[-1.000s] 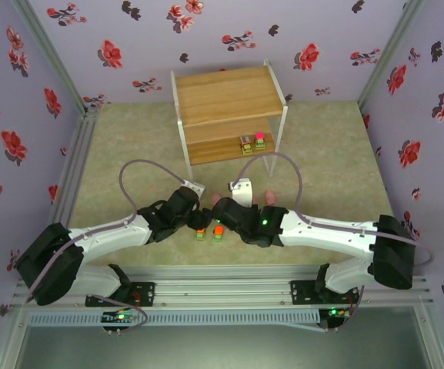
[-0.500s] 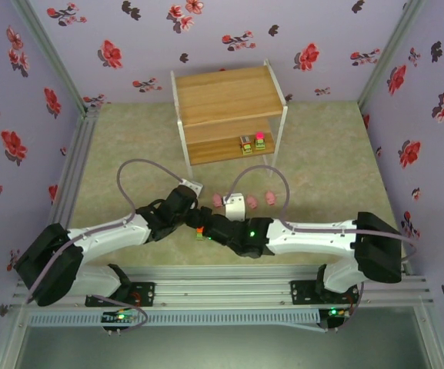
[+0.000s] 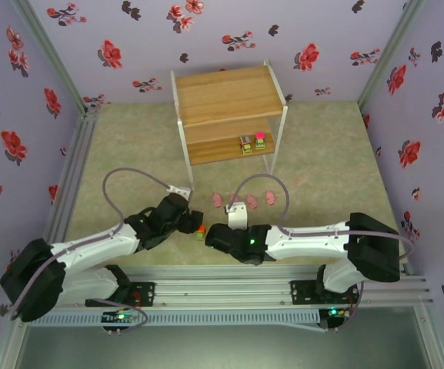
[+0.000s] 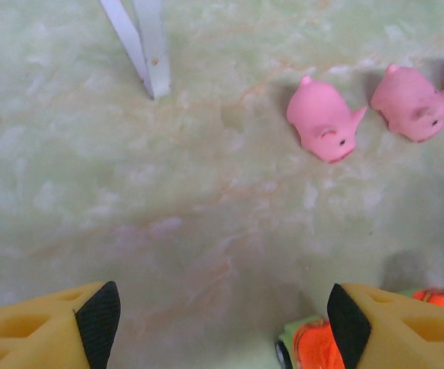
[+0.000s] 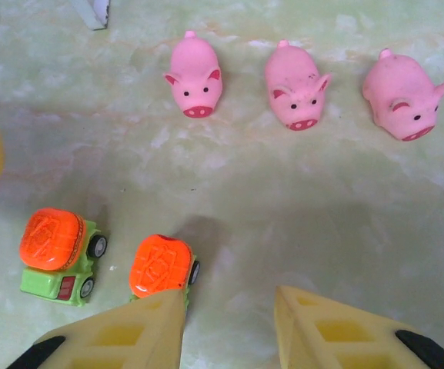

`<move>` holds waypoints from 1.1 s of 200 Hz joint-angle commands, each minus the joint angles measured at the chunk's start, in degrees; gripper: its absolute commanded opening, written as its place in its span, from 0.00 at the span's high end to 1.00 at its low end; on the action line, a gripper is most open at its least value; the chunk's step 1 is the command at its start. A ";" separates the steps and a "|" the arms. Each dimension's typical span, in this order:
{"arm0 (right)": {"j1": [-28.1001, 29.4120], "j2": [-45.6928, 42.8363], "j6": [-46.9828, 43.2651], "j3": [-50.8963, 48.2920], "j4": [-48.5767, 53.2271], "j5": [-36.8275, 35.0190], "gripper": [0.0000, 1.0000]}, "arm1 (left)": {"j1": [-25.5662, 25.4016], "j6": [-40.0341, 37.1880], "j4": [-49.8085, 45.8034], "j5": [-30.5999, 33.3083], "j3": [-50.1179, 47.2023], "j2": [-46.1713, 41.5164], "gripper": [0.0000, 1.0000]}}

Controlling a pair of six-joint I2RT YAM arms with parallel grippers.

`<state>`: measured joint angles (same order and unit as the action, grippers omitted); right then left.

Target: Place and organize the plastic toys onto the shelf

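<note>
Both arms have drawn back toward the table's (image 3: 121, 146) near edge. My left gripper (image 4: 223, 319) and right gripper (image 5: 229, 319) stand spread, empty. Two orange-topped trucks (image 5: 56, 254) sit just by them; four pigs (image 5: 295, 81) line up before the shelf (image 3: 225, 96), two blocks (image 3: 246, 144) on its lower board.

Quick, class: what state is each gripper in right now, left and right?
Left gripper: open, holding nothing.
Right gripper: open, holding nothing; an orange-topped toy truck sits just outside its fingers.

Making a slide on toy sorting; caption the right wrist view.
Open right gripper beside two orange-topped toy trucks, three pink pigs in a row beyond.
</note>
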<state>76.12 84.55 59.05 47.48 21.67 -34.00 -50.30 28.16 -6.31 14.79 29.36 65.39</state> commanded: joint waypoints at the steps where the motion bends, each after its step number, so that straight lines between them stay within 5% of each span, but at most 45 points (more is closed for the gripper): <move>1: 0.74 -0.07 2.34 -1.29 -2.01 -0.37 0.64 | -1.94 3.39 -3.23 3.44 -1.01 -3.75 0.24; 55: 0.20 -1.26 1.86 -2.57 -1.48 -1.69 0.64 | -9.05 9.94 -8.83 9.08 -2.26 -9.46 0.26; 119: -1.57 -5.00 1.47 -5.81 -1.65 -1.42 0.68 | -17.81 19.58 -12.73 15.45 0.62 -2.70 0.31; 220: -2.53 -6.93 1.16 -8.28 -2.81 -0.83 0.68 | -21.06 26.32 -12.07 17.12 3.69 6.51 0.32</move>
<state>74.06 78.67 60.03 40.21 19.49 -33.89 -71.05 51.92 -18.02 29.58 31.46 70.30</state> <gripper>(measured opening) 0.316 0.679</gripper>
